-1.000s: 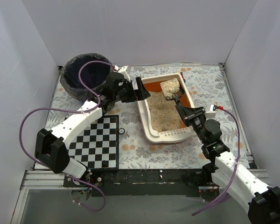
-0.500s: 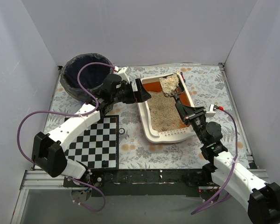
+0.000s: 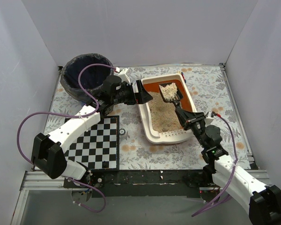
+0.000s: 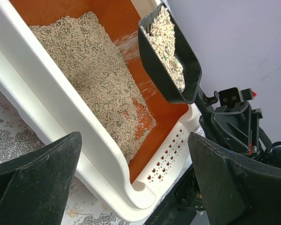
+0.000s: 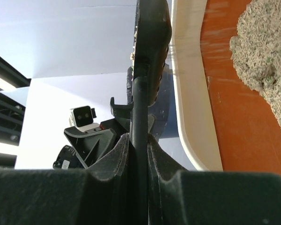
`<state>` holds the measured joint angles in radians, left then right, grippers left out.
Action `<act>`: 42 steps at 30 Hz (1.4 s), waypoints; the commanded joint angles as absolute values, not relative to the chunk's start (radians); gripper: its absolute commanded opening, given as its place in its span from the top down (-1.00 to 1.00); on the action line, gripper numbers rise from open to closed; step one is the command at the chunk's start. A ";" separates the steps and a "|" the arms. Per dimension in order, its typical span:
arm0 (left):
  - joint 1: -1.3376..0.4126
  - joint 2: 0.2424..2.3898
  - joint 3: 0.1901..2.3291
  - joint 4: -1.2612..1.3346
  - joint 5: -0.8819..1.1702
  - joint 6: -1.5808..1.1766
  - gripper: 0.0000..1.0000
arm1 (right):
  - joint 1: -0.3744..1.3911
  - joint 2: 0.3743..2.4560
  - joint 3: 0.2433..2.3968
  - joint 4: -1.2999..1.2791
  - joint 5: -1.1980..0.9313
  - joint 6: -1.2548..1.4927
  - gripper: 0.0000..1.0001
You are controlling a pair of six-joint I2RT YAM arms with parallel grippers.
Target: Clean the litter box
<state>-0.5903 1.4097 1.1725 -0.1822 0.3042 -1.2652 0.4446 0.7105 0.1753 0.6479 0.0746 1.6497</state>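
Note:
The litter box (image 3: 147, 123) is a cream tray with an orange floor and beige litter (image 3: 161, 115), on the table's middle. My right gripper (image 3: 189, 119) is shut on the handle of a black scoop (image 3: 168, 92), which hangs over the box's far end with litter in it. In the right wrist view the handle (image 5: 140, 117) runs up between my right gripper's (image 5: 139, 140) fingers. My left gripper (image 3: 144, 95) is open at the box's left rim. In the left wrist view its fingers (image 4: 42, 164) stand wide apart around the box's wall (image 4: 61, 108), with the scoop (image 4: 168, 56) beyond.
A round blue bin (image 3: 70, 85) lined with a dark bag stands at the back left. A black-and-white checkerboard (image 3: 96, 143) lies front left, with a small ring (image 3: 122, 132) beside it. Grey walls close in the floral table on three sides.
The scoop turned a little, nearly in place, and still holds litter. My right arm has hardly shifted. My left gripper has stayed at the box's rim.

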 commanded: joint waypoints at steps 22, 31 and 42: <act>-0.589 1.397 1.170 -0.189 0.268 -1.310 -0.96 | 0.428 0.684 0.264 0.645 0.023 1.468 0.97; -0.589 1.401 1.181 -0.216 0.235 -1.304 -0.96 | 0.405 0.660 0.308 0.473 0.085 1.433 0.97; -0.589 1.420 1.198 -0.232 0.235 -1.299 -0.96 | 0.440 0.726 0.299 0.581 0.012 1.410 0.97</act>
